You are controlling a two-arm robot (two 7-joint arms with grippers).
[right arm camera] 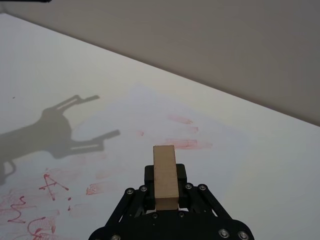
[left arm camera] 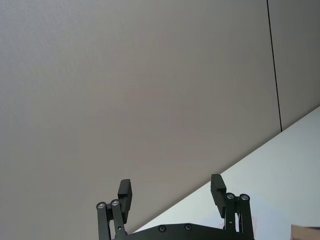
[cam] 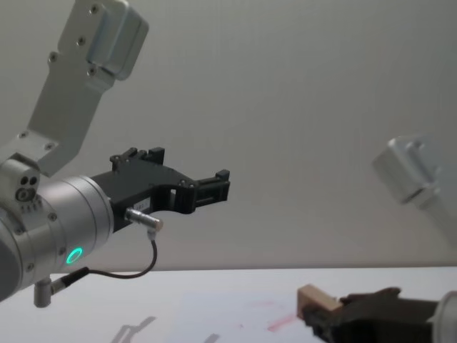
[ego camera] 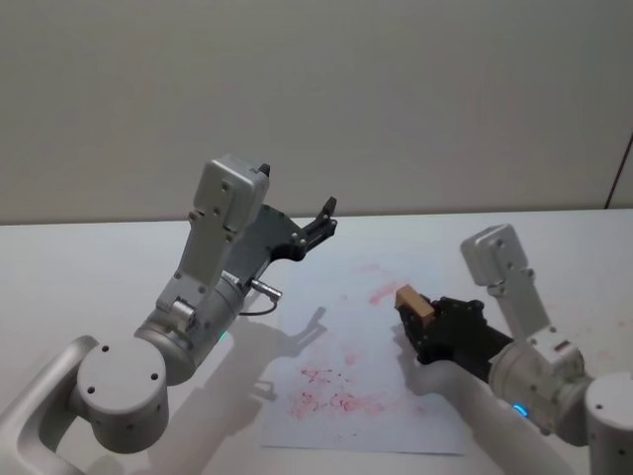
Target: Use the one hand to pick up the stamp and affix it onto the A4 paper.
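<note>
- White worktop (ego camera: 89, 267) up front, plain beige-grey wall (ego camera: 396, 89) behind it, pretty bare setup.
- Over on the left, the left gripper (ego camera: 321, 223) hangs in the air well above the worktop, tilted up toward the wall. Its fingers (left arm camera: 125, 192) are spread wide apart with nothing between them. A green light (cam: 73, 255) glows on the silver wrist cylinder, and a thin cable (cam: 136, 271) loops underneath.
- Its shadow (ego camera: 302, 332) lands on the left edge of the sheet.
- Middle of the worktop: the A4 paper (ego camera: 381, 341), lying flat. It's covered in red stamp marks (ego camera: 336, 401), with scribbly ones on the near part and a couple of smeared streaks toward the far end.
- On the right, the right gripper (right arm camera: 165, 175) reaches in low over the right side of the paper, fingers clamped on the stamp (ego camera: 415, 301).
- That stamp is a little tan wooden block, pinched at its rear end. The rest sticks out forward past the fingertips, over the sheet's right part. From the chest view it looks lifted off the paper rather than pressed down.
</note>
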